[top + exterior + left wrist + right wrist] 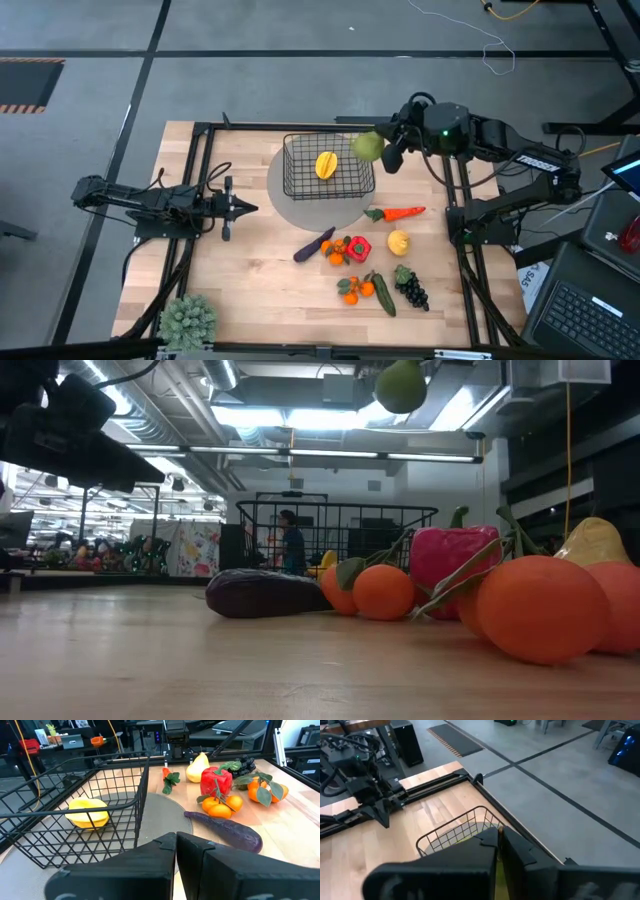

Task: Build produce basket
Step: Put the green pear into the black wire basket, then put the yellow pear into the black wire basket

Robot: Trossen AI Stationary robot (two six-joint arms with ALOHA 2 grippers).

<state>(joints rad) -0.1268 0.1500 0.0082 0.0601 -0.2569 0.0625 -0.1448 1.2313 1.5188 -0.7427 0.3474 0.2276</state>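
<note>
Green pear [367, 147] sits clamped in the right tool [384, 150], held in the air just beside the right rim of the black wire basket [300, 172], which holds a yellow starfruit [326, 165]. Other produce [370, 262] lies on the wooden counter [260, 270]. Left tool [245, 208] waits with fingers together, left of the basket.

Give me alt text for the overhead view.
Right gripper holds a green pear above the basket's far right corner; a yellow starfruit lies inside. Left gripper waits shut left of the basket, other produce spread nearer on the table.
</note>
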